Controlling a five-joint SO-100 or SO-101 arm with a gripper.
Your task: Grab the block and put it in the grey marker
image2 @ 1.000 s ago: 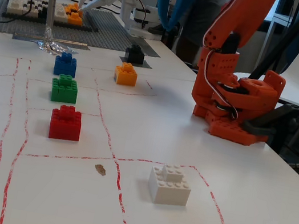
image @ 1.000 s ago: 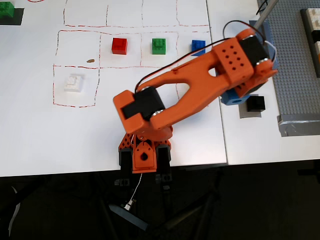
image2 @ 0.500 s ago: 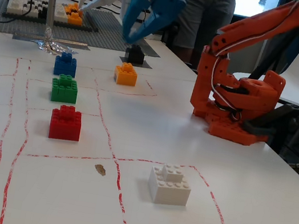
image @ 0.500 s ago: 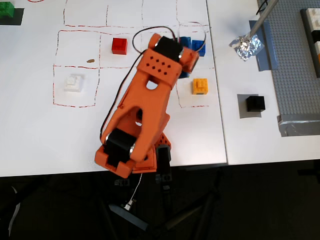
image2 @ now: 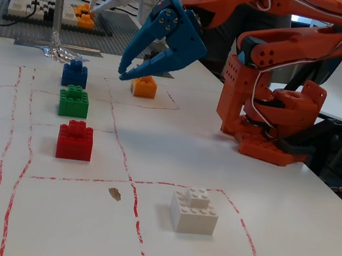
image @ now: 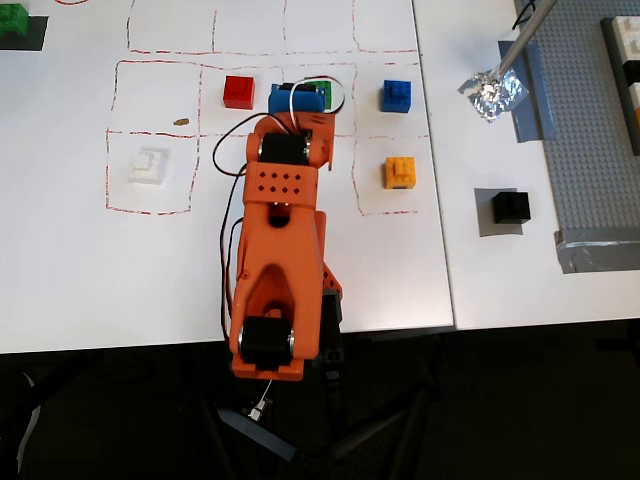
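Small black cube-shaped block (image: pixel 511 207) sitting flat and upright on the right part of a plain dark-grey square marker (image: pixel 485 214), toward four o'clock on the bench (image: pixel 60 300) in the overhead view, edges roughly parallel.

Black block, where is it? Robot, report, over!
Claw shut, empty, above the grid. Black block already sits on the grey marker. Nothing in the way.

We see a white desk (image: pixel 60 300) marked with red dashed grid lines (image2: pixel 18 161). Beyond its near edge in the overhead view, the floor (image: pixel 120 420) is dark. In the fixed view, lighting is bright and even.
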